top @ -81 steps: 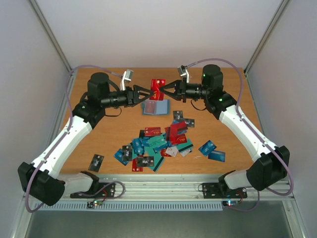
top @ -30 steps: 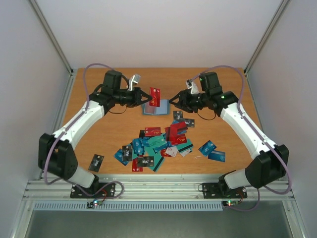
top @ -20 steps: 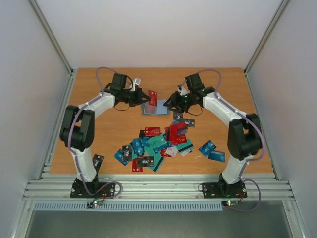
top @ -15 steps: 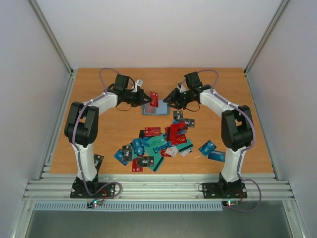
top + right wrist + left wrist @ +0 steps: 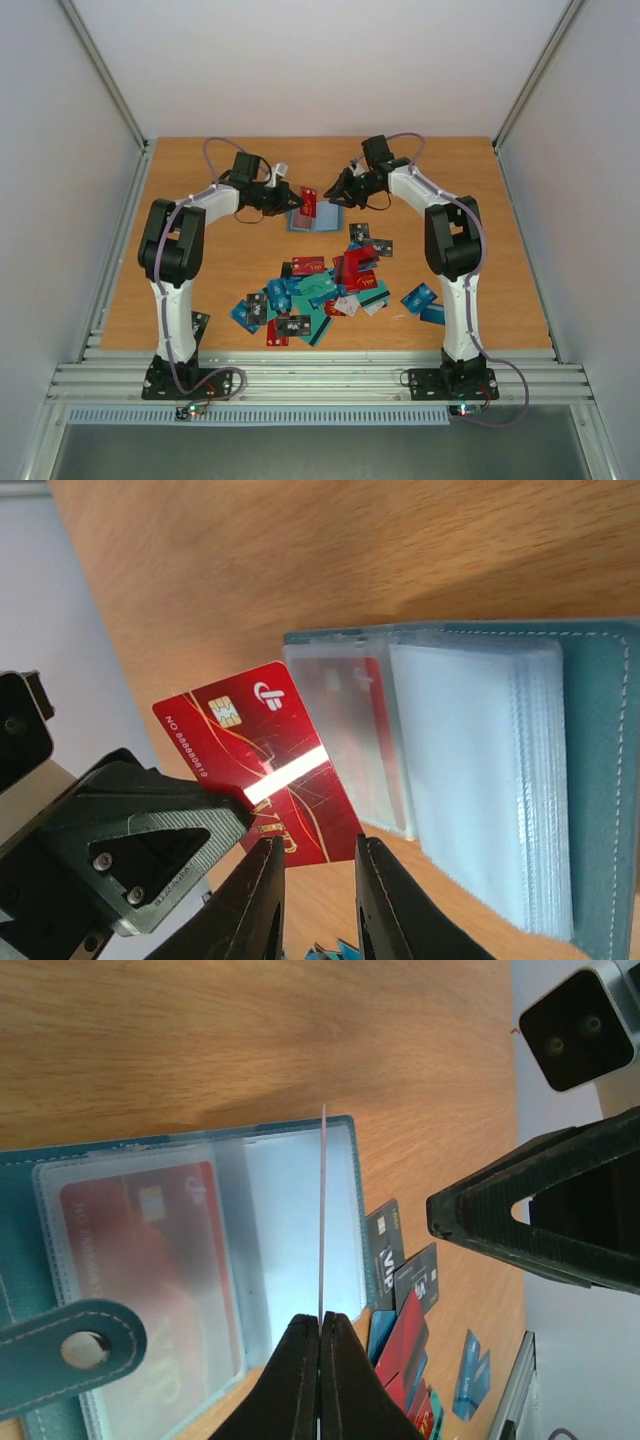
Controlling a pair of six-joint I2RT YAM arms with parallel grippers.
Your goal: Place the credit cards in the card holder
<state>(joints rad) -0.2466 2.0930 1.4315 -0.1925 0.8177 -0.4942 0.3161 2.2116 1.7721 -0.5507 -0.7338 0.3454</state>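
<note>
My left gripper [image 5: 298,203] is shut on the left edge of a red credit card [image 5: 308,203], holding it upright just over the open card holder [image 5: 316,220]. In the left wrist view the card [image 5: 323,1210] shows edge-on above the left gripper [image 5: 320,1322]. The card holder [image 5: 290,1220] lies flat, with another red card [image 5: 150,1260] in a clear sleeve. In the right wrist view my right gripper [image 5: 315,852] is open, its fingers just short of the red card, beside the holder [image 5: 480,780]. More credit cards [image 5: 320,290] lie heaped nearer the front.
Two black cards [image 5: 370,240] lie just right of the holder. Blue cards [image 5: 425,302] sit at the heap's right, and one dark card [image 5: 194,327] lies alone at the front left. Both arms reach to the table's back half.
The right gripper has moved left towards the red card, and its jaws have widened. Both arms have folded upright. The left gripper has closed on the card and lowered it.
</note>
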